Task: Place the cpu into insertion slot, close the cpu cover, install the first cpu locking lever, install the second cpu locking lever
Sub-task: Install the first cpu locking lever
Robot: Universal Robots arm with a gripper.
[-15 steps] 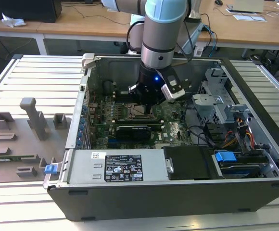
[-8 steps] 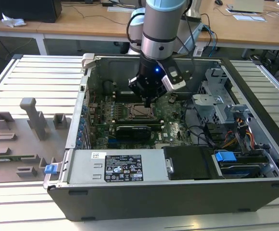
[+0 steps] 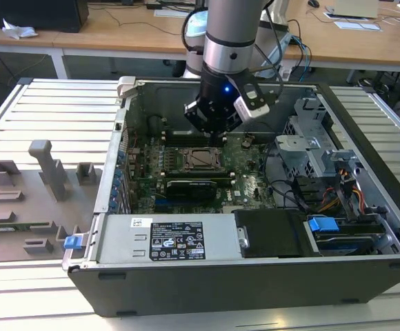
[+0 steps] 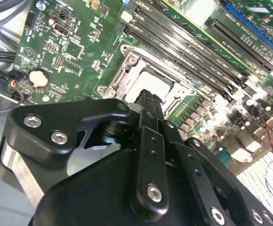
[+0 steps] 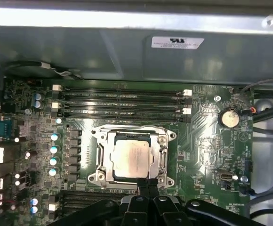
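Hanging closest to both wrist cameras, black metal gripper [image 5: 148, 184] with bolted link arms, fingers [image 4: 148, 99] pressing together narrow, nothing showing between them. Hovering with its tips just at the near edge of the square dark insertion slot with dull metal rim [image 5: 170, 136], contact impossible to tell.

Sitting inside that slot, the small flat square cpu with pale silver-grey top [image 5: 132, 157], lying flat. Lying down over it, the thin square steel cpu cover [image 5: 163, 157], framing the chip through its central window.

Reaching down from the far side in the exterior view, the silver and grey robot arm [image 3: 231, 27], holding the gripper [image 3: 217, 134] inside the open dark grey computer case [image 3: 255, 286], just above the slot [image 3: 201, 158] on the green motherboard [image 3: 248, 172].

Running beyond the slot, long black memory slots [image 5: 122, 101]; shining near them, a round silver coin battery [image 5: 229, 117].

Lying along the near wall of the case, a silver power supply box with a black label [image 3: 162, 238]. Standing outside the case on the exterior view's left, grey plastic fixtures [image 3: 48, 169].
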